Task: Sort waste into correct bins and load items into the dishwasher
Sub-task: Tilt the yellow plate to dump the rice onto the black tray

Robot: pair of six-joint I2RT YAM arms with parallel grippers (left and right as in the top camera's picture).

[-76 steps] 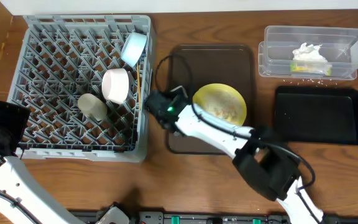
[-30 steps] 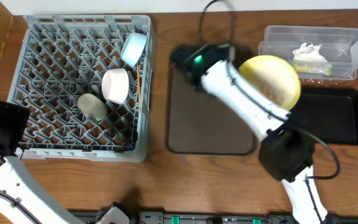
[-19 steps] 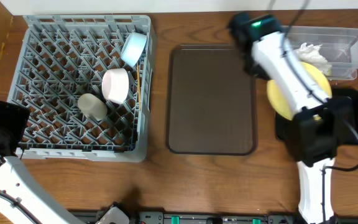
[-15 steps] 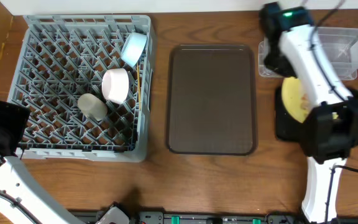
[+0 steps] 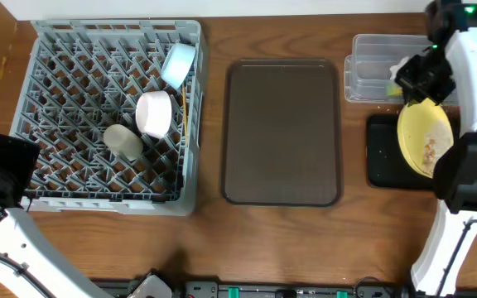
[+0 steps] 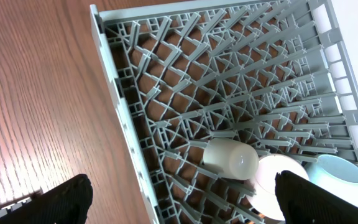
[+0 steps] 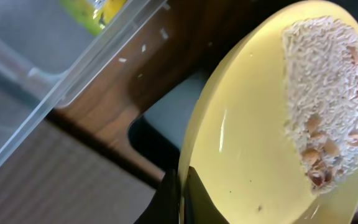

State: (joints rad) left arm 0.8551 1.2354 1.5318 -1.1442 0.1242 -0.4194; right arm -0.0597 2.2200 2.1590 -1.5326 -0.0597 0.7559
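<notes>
My right gripper is shut on the rim of the yellow-green plate, holding it tilted steeply over the black tray. Beige rice crumbs cling to the plate's face. Just behind stands the clear tub with the white napkin and the green-and-yellow wrapper inside. The grey dishwasher rack at the left holds the blue bowl, white bowl, pale cup and chopsticks. My left gripper hangs open by the rack's left edge, holding nothing.
The brown serving tray lies bare between the rack and the bins. A few crumbs are scattered on the table beside the tub. My right arm rises along the table's right edge.
My right arm has carried the plate from the brown tray across to the right, over the black tray, and tipped it onto its edge. The left arm has not moved.
</notes>
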